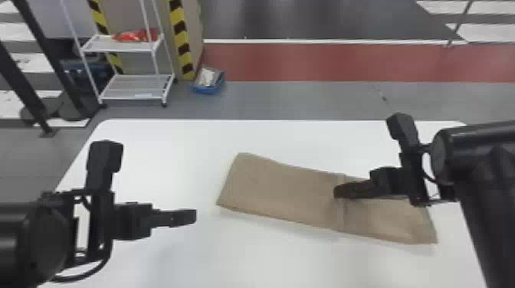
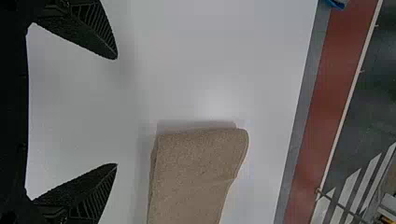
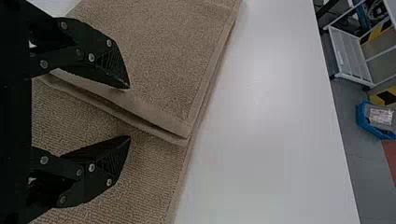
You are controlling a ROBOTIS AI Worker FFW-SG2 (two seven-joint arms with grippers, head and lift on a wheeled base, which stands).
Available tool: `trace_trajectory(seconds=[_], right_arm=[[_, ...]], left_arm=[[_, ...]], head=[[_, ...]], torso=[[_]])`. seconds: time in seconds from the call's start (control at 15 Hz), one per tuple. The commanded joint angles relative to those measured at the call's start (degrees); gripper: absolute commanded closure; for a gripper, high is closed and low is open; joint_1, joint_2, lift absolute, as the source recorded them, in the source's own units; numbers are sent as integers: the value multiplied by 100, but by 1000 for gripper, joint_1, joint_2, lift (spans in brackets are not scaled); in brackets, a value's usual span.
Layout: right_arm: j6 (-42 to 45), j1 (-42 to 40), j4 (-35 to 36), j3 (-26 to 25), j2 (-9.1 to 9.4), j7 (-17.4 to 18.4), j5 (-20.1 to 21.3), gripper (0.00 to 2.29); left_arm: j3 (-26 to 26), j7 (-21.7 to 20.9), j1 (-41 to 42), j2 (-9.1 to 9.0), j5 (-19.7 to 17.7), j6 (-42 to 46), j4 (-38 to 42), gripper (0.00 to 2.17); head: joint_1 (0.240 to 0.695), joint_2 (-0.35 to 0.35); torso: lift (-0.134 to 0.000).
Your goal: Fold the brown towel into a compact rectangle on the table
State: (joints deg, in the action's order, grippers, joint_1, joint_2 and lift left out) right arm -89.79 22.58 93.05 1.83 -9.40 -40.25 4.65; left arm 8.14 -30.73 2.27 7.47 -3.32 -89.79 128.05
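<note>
Left gripper: over the left part of the tabletop, fingers spread wide with nothing between them; the towel lies to its right, a strip of bare surface apart.
Left end: the nearer one to the left gripper, and apparently a folded edge, just beyond its reach to the right.
Brown towel: a long strip right of the tabletop's middle, its long axis running left to right and slanting, with the left end closer to the far edge and the right end closer to the near edge.
Flap: the layered left part, its loose hem crossing the strip's long axis.
Right gripper: the nearer by far, above the towel at that hem, fingers parted, one over the flap and one over the lower layer; contact cannot be told.
Right end: to the right of the right gripper's fingers, toward the tabletop's right edge; the right gripper closing on the flap's hem probably comes next.
</note>
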Motion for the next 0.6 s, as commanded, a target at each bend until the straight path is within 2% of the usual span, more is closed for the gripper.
trace_trajectory(seconds=[0.0, 0.13, 0.2, 0.27, 0.53], right_arm=[[-30, 10, -15, 11, 0, -9, -26, 792], [-30, 10, -15, 2, 0, -9, -61, 829], [-30, 10, -15, -7, 0, -18, -61, 1052], [-30, 1, -15, -7, 0, -9, -52, 1119], [-30, -16, -15, -60, 0, -9, -131, 1183]], left_arm=[[38, -12, 20, 0, -2, -24, -8, 63], [47, -12, 28, 0, -2, -24, -8, 63], [47, -12, 37, 0, -2, -24, -8, 63], [47, -12, 37, 0, -2, -24, -8, 66], [47, -12, 64, 0, -2, -24, -8, 66]], head=[[695, 19], [695, 24], [695, 25], [695, 26], [695, 27]], torso=[[-124], [-124], [-124], [-124], [-124]])
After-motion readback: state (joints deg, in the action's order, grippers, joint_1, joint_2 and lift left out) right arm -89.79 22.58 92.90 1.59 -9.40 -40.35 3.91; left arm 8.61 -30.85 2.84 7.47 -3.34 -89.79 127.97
